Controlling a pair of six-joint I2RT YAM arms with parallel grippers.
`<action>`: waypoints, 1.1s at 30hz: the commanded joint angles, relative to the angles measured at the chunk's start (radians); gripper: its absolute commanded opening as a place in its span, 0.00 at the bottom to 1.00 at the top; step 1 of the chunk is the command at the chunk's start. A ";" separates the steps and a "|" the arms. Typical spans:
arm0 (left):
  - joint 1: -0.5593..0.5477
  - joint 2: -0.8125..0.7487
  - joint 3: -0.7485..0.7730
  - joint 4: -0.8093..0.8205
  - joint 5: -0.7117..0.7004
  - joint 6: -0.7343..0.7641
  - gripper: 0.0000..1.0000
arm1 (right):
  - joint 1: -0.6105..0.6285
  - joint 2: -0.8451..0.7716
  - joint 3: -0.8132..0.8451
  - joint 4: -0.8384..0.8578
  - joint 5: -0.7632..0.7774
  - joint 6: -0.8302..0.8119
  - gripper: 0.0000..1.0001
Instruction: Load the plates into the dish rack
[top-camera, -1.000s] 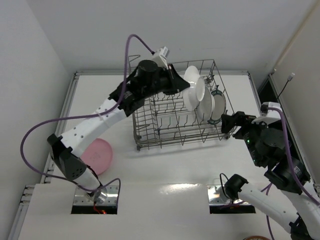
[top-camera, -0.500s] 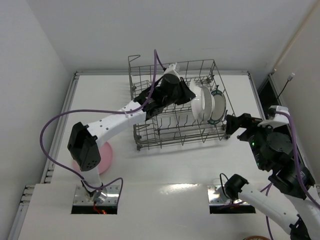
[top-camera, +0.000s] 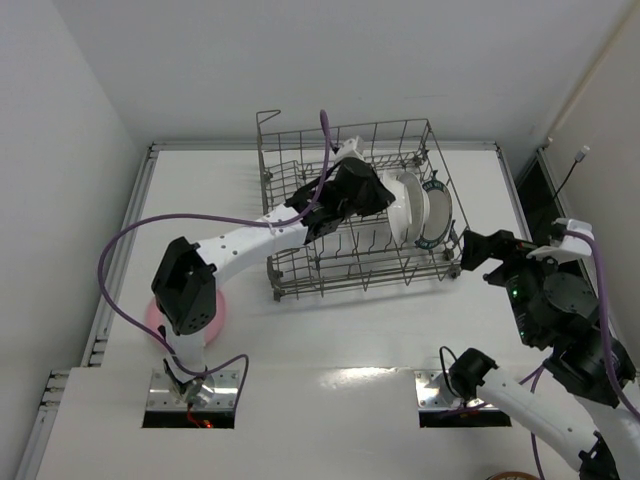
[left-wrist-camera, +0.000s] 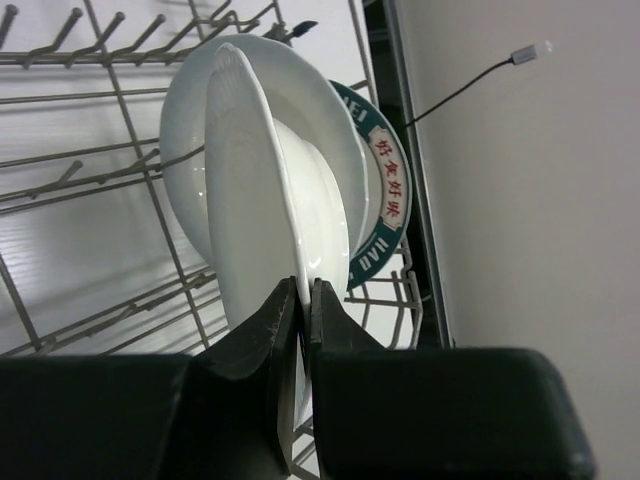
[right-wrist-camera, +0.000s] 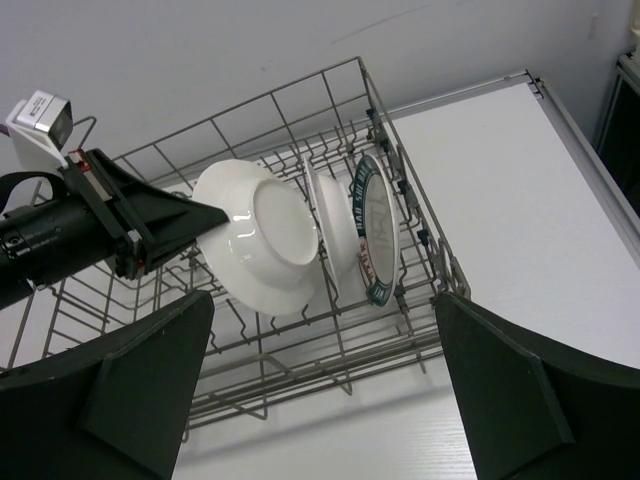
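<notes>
The grey wire dish rack (top-camera: 352, 268) stands at the back middle of the table. Upright at its right end are a teal-rimmed plate (top-camera: 439, 212) and a white plate (top-camera: 420, 210). My left gripper (top-camera: 380, 196) is shut on the rim of a second white plate (top-camera: 400, 205) and holds it tilted among the tines beside them. The left wrist view shows the pinch (left-wrist-camera: 303, 286) on that plate (left-wrist-camera: 250, 180), with the teal-rimmed plate (left-wrist-camera: 385, 190) behind. The pink plate (top-camera: 216, 308) lies front left, partly hidden by my left arm. My right gripper (top-camera: 478, 250) is open and empty, right of the rack (right-wrist-camera: 300, 345).
The rack's left half holds only bare tines (top-camera: 310, 215). White walls close the left and back of the table. A dark gap and a cable (top-camera: 565, 175) run along the table's right edge.
My left gripper has carried the white plate down and right into the rack, close beside the other two plates. My right arm has drifted a little to the right.
</notes>
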 joint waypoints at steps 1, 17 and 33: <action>-0.009 -0.025 0.042 0.098 -0.067 -0.046 0.00 | -0.003 -0.006 -0.010 0.004 0.043 -0.007 0.92; 0.012 0.127 0.199 -0.029 0.111 -0.056 0.49 | -0.003 -0.006 -0.019 -0.006 0.043 -0.007 0.94; -0.150 -0.253 0.345 -0.290 -0.504 0.498 1.00 | -0.003 -0.006 -0.029 0.004 0.025 -0.017 0.94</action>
